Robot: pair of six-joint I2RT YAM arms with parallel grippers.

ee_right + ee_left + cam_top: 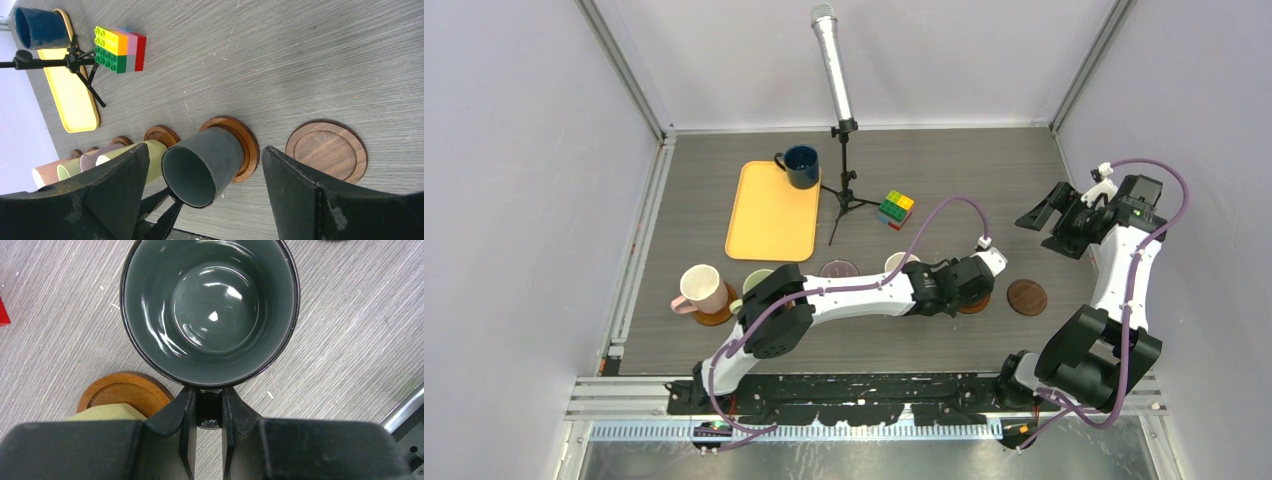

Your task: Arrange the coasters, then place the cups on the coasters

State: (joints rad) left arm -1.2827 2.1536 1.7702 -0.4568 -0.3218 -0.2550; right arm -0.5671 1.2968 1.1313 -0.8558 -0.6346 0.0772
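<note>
My left gripper (pixel 210 410) is shut on the handle of the dark grey-green cup (pixel 210 310), which is upright. In the right wrist view this cup (pixel 205 165) has its base at a brown coaster (pixel 247 145); I cannot tell whether it rests on it. A darker coaster (pixel 327 150) lies bare just to the right (pixel 1027 297). The cream-yellow cup (pixel 137 155) stands on its coaster (pixel 125 390) beside it. The pink cup (pixel 704 288), pale green cup (pixel 757 279) and mauve cup (pixel 838 268) continue the row leftward. The navy cup (pixel 801 166) stands at the back. My right gripper (pixel 1049 215) hangs open and raised at the right.
An orange-yellow tray (pixel 772 210) lies at the back left under the navy cup. A microphone on a tripod stand (pixel 839 100) rises at the back centre. A multicoloured cube (pixel 896 209) sits to its right. The left arm (pixel 844 295) stretches across the near part of the table.
</note>
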